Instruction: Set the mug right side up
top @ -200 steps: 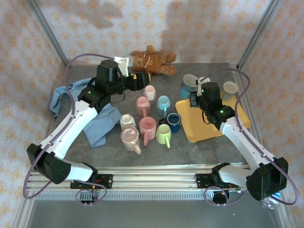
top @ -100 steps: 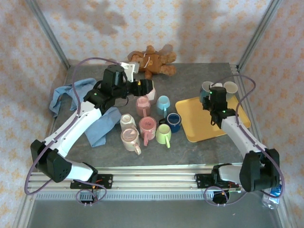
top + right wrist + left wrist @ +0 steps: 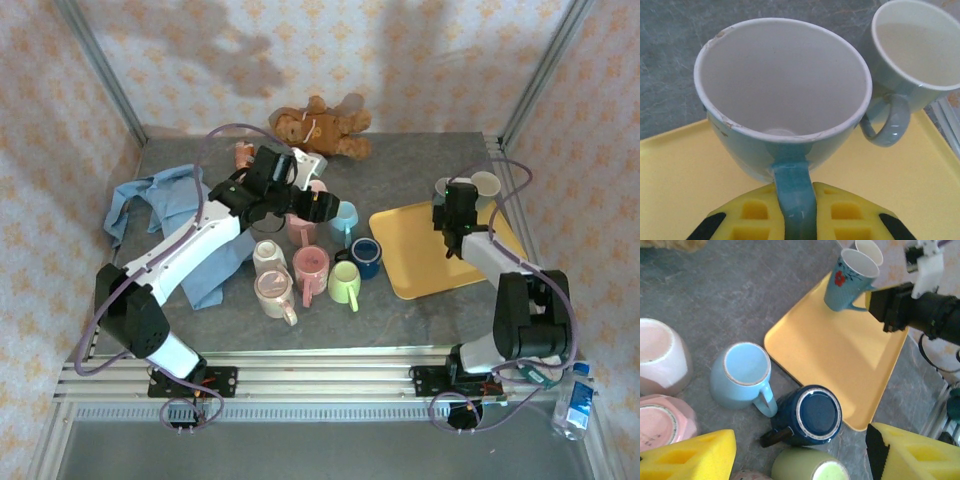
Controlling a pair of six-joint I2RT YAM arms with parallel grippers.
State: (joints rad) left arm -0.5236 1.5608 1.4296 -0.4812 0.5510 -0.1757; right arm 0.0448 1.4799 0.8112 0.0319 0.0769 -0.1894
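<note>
A teal mug (image 3: 782,95) stands mouth up at the far corner of the yellow tray (image 3: 680,170). My right gripper (image 3: 795,215) is shut on its handle. From above, that mug (image 3: 443,188) and the right gripper (image 3: 452,205) are at the tray's (image 3: 420,255) far edge. My left gripper (image 3: 800,455) is open, yellow fingers (image 3: 695,455) wide apart, hovering over a dark blue mug (image 3: 815,415) that sits bottom up beside the tray (image 3: 840,350). In the top view the left gripper (image 3: 320,205) is above the mug cluster.
A pale mug (image 3: 915,55) stands upright right next to the held one. Around the dark blue mug are a light blue bottom-up mug (image 3: 742,372), a green mug (image 3: 812,467) and pink mugs (image 3: 310,266). A teddy bear (image 3: 318,125) lies at the back, a blue cloth (image 3: 165,200) at left.
The right arm carried the teal mug from the tray's far left corner toward the pale mug, now mouth up. The left arm swung right and forward over the mug cluster.
</note>
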